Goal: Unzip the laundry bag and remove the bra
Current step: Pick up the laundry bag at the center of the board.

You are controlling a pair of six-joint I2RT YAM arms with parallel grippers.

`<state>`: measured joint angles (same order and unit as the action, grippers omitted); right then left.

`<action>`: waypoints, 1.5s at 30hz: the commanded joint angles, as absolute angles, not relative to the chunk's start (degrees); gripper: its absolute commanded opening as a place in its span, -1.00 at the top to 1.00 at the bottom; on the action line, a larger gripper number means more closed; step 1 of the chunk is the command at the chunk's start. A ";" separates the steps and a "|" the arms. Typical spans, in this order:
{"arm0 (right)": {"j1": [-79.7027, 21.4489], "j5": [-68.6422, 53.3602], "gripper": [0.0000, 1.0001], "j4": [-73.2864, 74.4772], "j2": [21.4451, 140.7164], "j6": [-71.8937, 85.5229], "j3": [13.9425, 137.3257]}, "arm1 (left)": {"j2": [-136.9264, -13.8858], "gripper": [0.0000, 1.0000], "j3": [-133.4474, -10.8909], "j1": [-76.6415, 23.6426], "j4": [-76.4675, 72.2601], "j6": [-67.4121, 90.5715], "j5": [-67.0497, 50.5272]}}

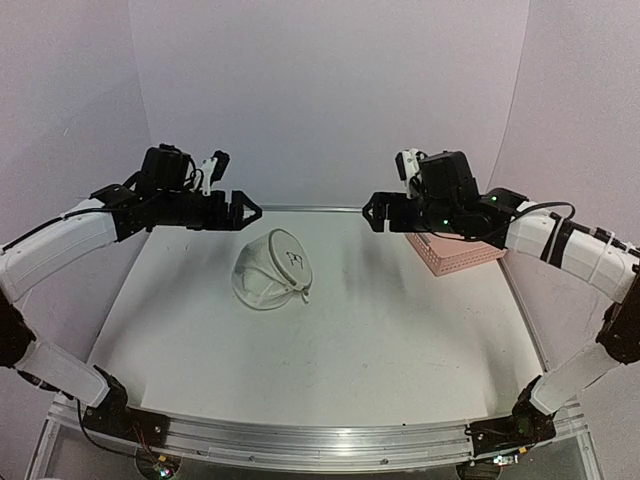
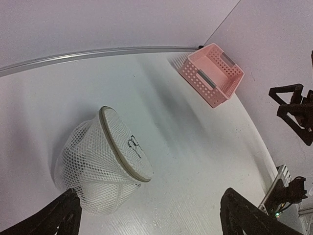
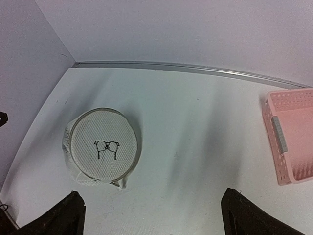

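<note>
Left fingers (image 2: 55, 218) and right fingers (image 3: 59, 218) are spread wide in the air, and the laundry bag (image 1: 270, 270) sits on the surface (image 1: 400, 330).

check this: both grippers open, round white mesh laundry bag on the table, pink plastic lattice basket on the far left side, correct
Not quite: the pink plastic lattice basket sits on the far right side, by the right gripper, as the top external view shows. The rest holds.
</note>
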<state>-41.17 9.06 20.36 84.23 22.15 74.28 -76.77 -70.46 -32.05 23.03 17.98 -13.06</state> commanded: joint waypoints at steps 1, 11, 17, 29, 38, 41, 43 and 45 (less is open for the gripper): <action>-41.50 14.49 -0.97 22.19 80.56 19.43 76.13 | -79.93 -0.99 -75.31 -33.47 21.95 21.79 -15.80; -41.56 14.41 -0.96 22.79 76.72 15.49 72.57 | -87.27 -0.99 -77.12 -36.13 21.64 32.92 -13.50; -41.57 15.90 -0.97 22.60 75.40 15.61 70.99 | -90.46 -0.96 -75.77 -36.30 21.43 40.94 -12.38; -41.58 15.28 -0.97 22.10 72.70 17.96 67.85 | -97.64 -0.73 -76.48 -36.37 21.42 49.26 -9.75; -41.61 15.72 -0.97 22.06 71.17 18.71 66.57 | -101.49 -0.50 -77.34 -36.39 21.29 48.41 -8.51; -41.58 15.84 -0.97 22.06 70.85 18.79 66.14 | -102.06 -0.34 -77.51 -36.38 21.35 47.93 -8.22; -41.61 15.66 -0.97 22.06 70.84 18.95 66.01 | -102.44 -0.27 -77.65 -36.39 21.36 47.86 -8.09; -41.57 15.30 -0.97 22.06 70.84 19.19 65.92 | -102.84 -0.21 -77.92 -36.40 21.36 47.60 -8.16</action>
